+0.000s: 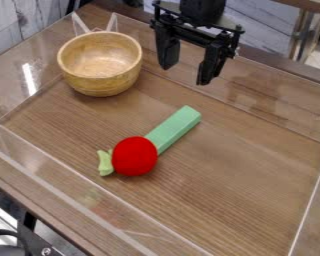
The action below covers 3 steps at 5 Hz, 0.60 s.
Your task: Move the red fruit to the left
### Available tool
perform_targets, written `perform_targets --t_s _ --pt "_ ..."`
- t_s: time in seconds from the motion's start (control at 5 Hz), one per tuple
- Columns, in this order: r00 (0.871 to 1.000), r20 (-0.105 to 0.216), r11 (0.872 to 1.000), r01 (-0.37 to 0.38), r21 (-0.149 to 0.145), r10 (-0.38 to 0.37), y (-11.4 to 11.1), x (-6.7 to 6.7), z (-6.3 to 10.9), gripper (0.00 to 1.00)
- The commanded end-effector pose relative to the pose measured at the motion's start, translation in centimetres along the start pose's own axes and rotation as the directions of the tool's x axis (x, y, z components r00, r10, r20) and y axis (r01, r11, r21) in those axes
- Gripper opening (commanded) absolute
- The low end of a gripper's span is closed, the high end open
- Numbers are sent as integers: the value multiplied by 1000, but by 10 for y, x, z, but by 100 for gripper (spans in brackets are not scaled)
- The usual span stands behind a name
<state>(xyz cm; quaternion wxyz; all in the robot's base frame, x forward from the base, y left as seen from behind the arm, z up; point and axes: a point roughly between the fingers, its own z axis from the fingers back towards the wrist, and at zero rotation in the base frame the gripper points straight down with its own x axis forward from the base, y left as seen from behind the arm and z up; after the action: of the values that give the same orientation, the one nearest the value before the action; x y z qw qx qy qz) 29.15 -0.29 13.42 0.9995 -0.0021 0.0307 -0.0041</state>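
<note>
Wood-grain table (243, 190), fenced on its edges by low clear plastic walls, presumably there to stop loose items rolling off. Beyond the far edge, only an indistinct background, too blurred to name.

Largest on the surface: wooden bowl (101, 62), upright and empty, parked in the far left corner area, well apart from everything else and plainly out of play for this job.

Next in size: gripper (196, 62), black, hanging above the far centre of the table, pointing straight down, jaws spread wide and grasping nothing. Poised well short of the target, apparently at the start of an approach rather than mid-grasp.

Then the light-green block (176, 128), lying flat and slanted across the middle of the table, its near end just beside the fruit, possibly touching; contact not clear from this angle.

Smallest: the red fruit (135, 156), round and bright, resting on the table near the centre, towards the camera, with its pale green leafy stem (105, 163) sticking out to the left. Untouched, not yet moved leftward, with open wood to its left offering room to set it down.

Judged from the layout: task barely begun. Next move likely a descent over the fruit, with care needed because of the round shape, liable to roll or slip, and the neighbouring block, liable to be nudged by a wide jaw.
</note>
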Motion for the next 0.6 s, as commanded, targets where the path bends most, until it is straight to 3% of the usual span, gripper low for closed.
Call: perform_targets --t_s 0.0,0.2,0.4 --pt "1000 -19 1000 -8 0 8 2 -2 -17 100" --pt "999 -15 999 -48 2 48 20 -30 -38 100" --pt "996 18 996 -93 2 93 44 -59 -54 100"
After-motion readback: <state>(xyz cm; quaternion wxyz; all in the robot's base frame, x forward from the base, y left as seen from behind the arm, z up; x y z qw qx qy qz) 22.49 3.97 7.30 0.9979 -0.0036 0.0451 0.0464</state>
